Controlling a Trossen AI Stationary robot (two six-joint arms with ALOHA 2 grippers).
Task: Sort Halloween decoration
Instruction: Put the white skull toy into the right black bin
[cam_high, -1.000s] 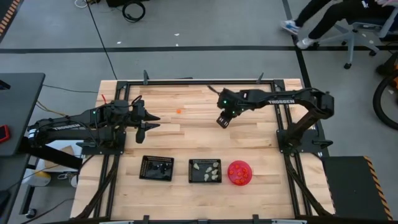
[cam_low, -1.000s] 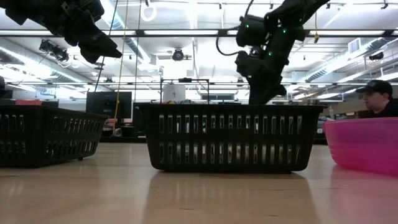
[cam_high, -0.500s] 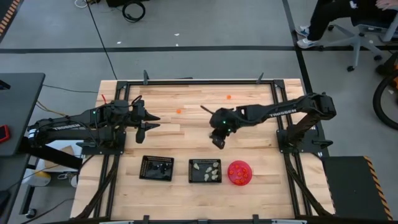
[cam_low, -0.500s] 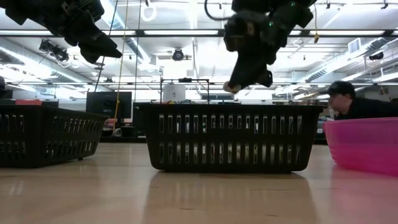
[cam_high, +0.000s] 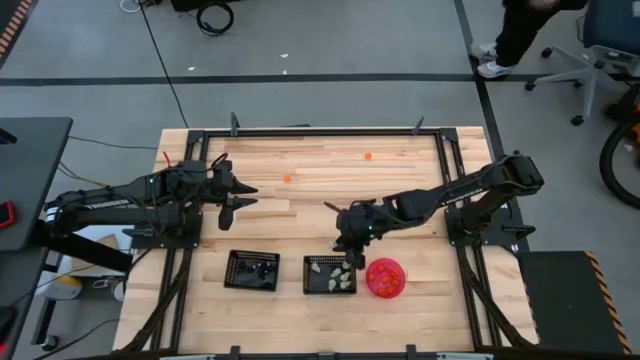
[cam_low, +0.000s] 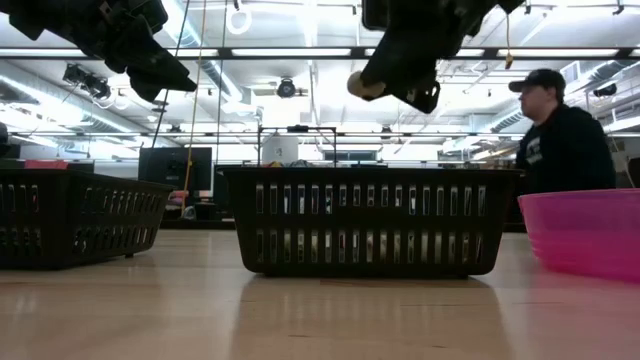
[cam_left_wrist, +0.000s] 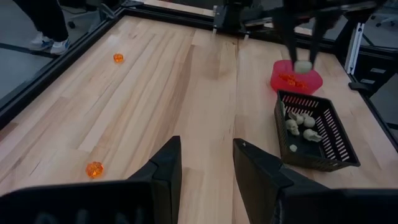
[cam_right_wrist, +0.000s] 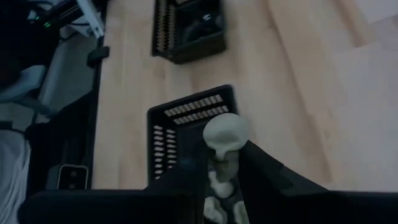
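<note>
The right hand (cam_right_wrist: 225, 163) grips a pale cream skull trinket (cam_right_wrist: 226, 135) between nearly closed fingers, directly above the black square mesh tray (cam_high: 329, 274) of cream pieces on the wooden counter (cam_high: 300, 205). The delivery step seems underway; next it should lower and release. The left hand (cam_high: 238, 196) waits open above the counter's left part.

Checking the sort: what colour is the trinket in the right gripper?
Pale cream trinket, clearest in the right wrist view.

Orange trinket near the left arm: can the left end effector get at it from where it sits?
Probably yes. The orange trinket lies alone on bare table just ahead of the open left end effector, with nothing between them.
</note>
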